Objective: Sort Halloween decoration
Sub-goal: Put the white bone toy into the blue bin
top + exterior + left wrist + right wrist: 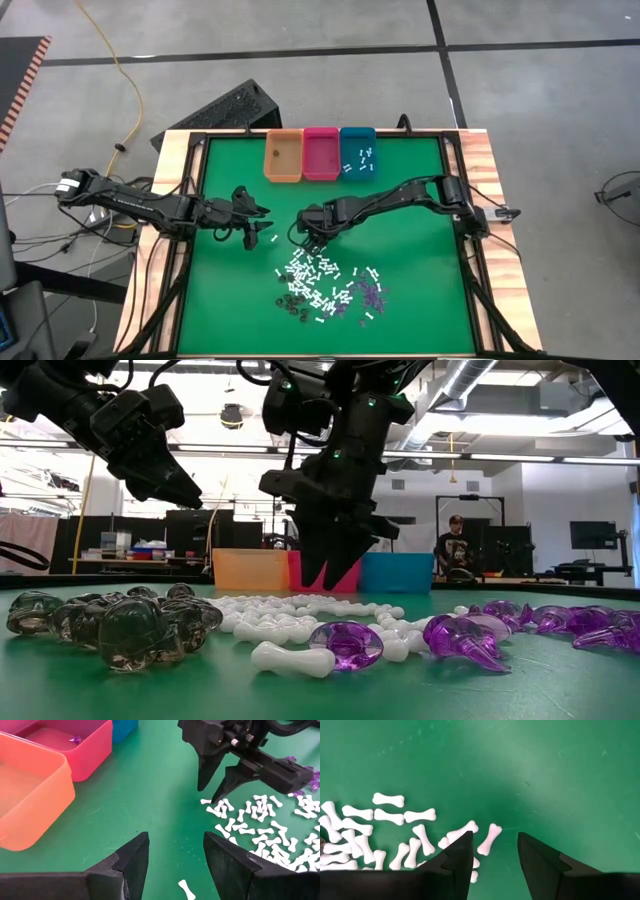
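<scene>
The Halloween decoration lies in a loose pile on the green mat: white bones [315,270], purple bits [368,293] and dark bits [290,300]. My right gripper [305,232] points steeply down over the pile's far left edge. It is open [495,852], with a white bone [489,839] on the mat just ahead of the gap and nothing between the fingers. My left gripper [258,222] waits to its left, open [175,862], above bare mat, with a single bone [186,890] below it. In the low view the right gripper [328,572] hangs behind the bones [290,625].
An orange bin [283,156], a pink bin [322,152] and a teal bin [357,152] stand side by side at the mat's far edge. The teal bin holds a few white bones, the pink one a purple bit [75,740]. A black frame [460,200] borders the mat. A person stands in the room behind [455,545].
</scene>
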`<state>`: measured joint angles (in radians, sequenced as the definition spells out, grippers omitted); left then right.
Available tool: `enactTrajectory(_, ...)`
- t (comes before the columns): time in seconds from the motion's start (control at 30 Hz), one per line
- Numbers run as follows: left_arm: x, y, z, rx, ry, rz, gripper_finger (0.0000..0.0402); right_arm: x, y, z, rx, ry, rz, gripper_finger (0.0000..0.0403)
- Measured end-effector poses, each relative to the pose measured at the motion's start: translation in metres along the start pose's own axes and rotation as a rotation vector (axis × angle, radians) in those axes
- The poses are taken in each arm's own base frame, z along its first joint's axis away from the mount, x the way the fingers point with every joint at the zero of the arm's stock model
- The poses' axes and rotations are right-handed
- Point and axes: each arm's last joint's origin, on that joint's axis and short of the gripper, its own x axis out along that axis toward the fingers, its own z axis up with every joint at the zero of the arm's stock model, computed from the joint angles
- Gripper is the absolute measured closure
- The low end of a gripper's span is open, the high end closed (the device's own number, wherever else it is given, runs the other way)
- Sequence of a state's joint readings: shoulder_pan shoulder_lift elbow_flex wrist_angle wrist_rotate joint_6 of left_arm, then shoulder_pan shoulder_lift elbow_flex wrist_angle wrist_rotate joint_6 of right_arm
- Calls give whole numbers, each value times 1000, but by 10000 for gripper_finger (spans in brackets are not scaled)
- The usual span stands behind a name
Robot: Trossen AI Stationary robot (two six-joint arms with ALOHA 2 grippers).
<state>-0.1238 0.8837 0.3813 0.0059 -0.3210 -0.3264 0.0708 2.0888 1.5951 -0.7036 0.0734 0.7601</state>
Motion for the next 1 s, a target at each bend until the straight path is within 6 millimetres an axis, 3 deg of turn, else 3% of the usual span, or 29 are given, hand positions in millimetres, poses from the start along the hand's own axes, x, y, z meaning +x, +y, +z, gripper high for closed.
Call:
enactTrajectory(0.53, 0, 0, -1, 3, 10, 8, 223, 16, -1, -6, -9, 43, -38, 238)
enactTrajectory(1.0, 0, 1, -1, 4, 13, 9, 223, 16, -3, -7, -40, 57, -45, 355)
